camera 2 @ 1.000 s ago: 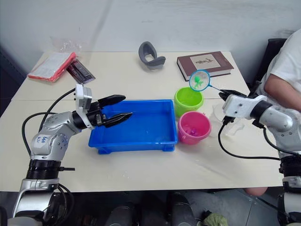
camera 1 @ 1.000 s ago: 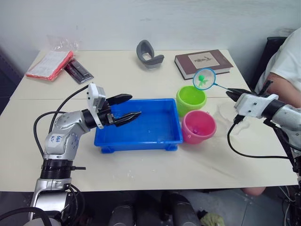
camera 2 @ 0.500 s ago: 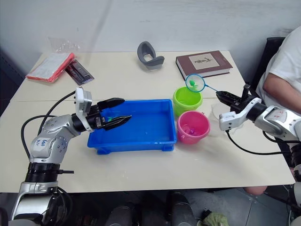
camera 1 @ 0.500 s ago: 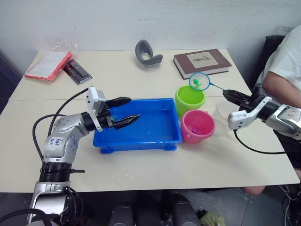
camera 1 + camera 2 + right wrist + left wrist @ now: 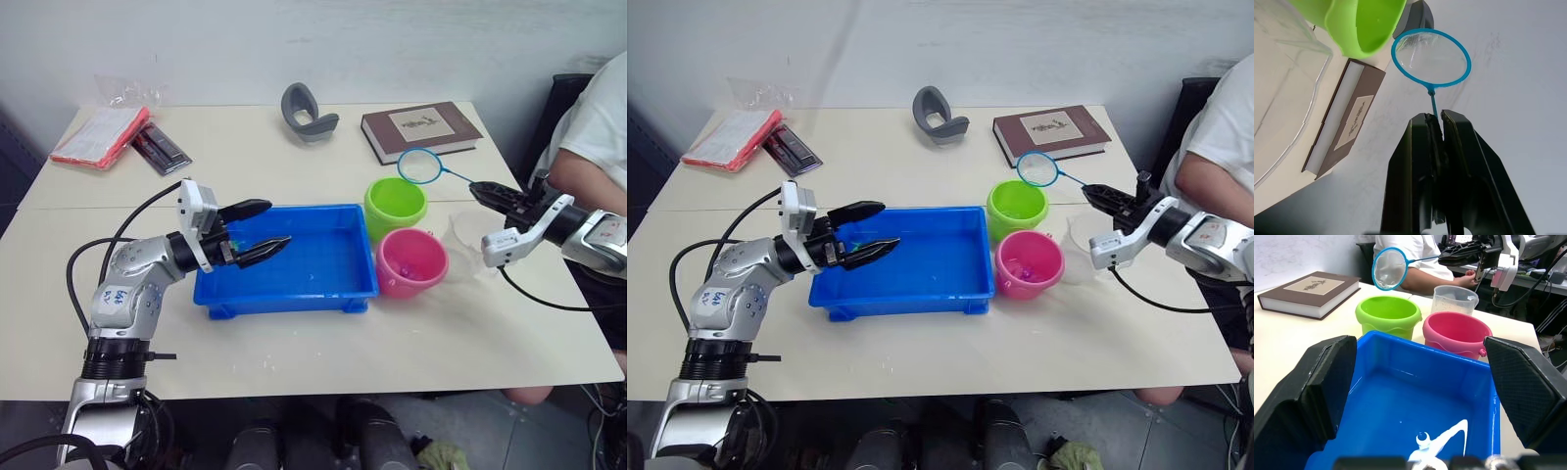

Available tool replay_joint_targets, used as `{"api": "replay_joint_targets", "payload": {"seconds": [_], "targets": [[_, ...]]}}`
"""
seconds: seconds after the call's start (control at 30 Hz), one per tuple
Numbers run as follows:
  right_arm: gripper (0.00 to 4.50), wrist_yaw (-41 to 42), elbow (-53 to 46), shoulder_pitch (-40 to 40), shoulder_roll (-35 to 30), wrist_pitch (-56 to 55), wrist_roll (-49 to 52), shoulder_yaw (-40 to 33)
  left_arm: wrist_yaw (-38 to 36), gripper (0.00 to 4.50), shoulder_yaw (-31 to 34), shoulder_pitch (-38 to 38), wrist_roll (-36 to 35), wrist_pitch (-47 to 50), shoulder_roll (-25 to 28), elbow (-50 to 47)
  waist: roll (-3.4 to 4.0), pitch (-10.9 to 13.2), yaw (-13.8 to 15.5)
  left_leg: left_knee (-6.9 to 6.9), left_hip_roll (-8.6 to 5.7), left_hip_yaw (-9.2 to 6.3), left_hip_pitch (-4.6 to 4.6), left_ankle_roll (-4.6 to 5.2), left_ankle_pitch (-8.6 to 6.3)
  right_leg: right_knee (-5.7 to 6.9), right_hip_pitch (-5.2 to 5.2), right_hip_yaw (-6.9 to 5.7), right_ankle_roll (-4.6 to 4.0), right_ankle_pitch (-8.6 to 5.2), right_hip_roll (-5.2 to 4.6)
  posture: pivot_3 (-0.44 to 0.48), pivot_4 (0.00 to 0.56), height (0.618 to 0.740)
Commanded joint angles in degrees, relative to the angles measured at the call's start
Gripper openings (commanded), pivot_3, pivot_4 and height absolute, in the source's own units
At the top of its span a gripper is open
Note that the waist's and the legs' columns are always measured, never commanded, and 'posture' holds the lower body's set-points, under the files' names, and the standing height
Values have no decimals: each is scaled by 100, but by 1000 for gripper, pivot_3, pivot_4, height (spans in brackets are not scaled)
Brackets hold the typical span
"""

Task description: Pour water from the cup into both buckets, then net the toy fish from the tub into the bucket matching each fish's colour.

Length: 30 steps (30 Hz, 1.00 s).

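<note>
Net [image 5: 423, 165] now empty, green fish gone.

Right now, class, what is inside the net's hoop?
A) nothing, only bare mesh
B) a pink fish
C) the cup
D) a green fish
A: the net, held by its handle in the right gripper, shows only bare mesh inside its blue rim, beside the green bucket.

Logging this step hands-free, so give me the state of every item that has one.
net: empty, held above the green bucket
green bucket: upright
pink bucket: upright
tub: wet inside
cup: upright
book: closed
left gripper: open
right gripper: shut on net
</note>
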Motion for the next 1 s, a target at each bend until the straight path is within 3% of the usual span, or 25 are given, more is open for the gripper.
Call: {"api": "replay_joint_targets", "payload": {"seconds": [0.03,0.13,0.2,0.27,0.33,0.5,0.6,0.77,1.0], "targets": [[0,1331,-146,33,128,-320,2245,-468,-59,4458,359,186,-69,-159,242,-212,0,0,-44,0,1,0,0,0,0,1,0,0,0,0,1,0,150,740],[0,3798,-1291,494,428,396,5395,-323,-275,4458,738,513,-145,-333,560,-229,-4,2,-126,-4,14,-6,10,0,0,0,5,1,0,1,9,0,150,740],[0,4754,-2077,739,562,1169,6564,-399,-394,4458,951,714,-193,-402,744,-213,-5,3,-130,-15,26,-26,43,-6,-3,1,24,11,0,0,20,0,150,740],[0,5644,-3246,994,691,2771,7962,-419,-526,4458,1248,1040,-217,-360,1053,-192,-4,3,-114,-16,22,-25,50,-3,-5,3,25,14,-1,0,14,0,150,740],[0,6249,-4162,1124,738,4045,8707,-321,-587,4458,1522,1340,-250,-299,1317,-202,-4,3,-82,-15,22,-27,55,4,-10,9,25,16,-2,-1,6,0,150,740],[0,6245,-5137,937,1555,6075,8645,88,-422,4458,2196,2069,-143,-283,1750,-143,-10,0,-69,-9,20,-29,56,21,-31,7,25,13,-11,-5,-6,0,150,740],[0,6352,-5396,911,1731,7238,8238,486,-295,4458,2403,2317,-194,-147,1827,-230,-10,0,-3,-9,15,-34,47,23,-35,6,17,5,-14,-7,-15,0,150,740],[0,6557,-5135,482,2246,8061,7988,578,-244,4458,2654,2790,-366,183,1868,-639,-10,0,11,-8,10,-31,28,29,-42,5,6,4,-12,-5,-17,0,150,740],[0,6790,-4330,-183,3021,8294,7142,1057,-36,4458,2793,3006,-439,622,1901,-861,-11,-1,-76,-8,14,-31,30,22,-43,5,4,1,-15,-7,-10,0,150,740]]}}
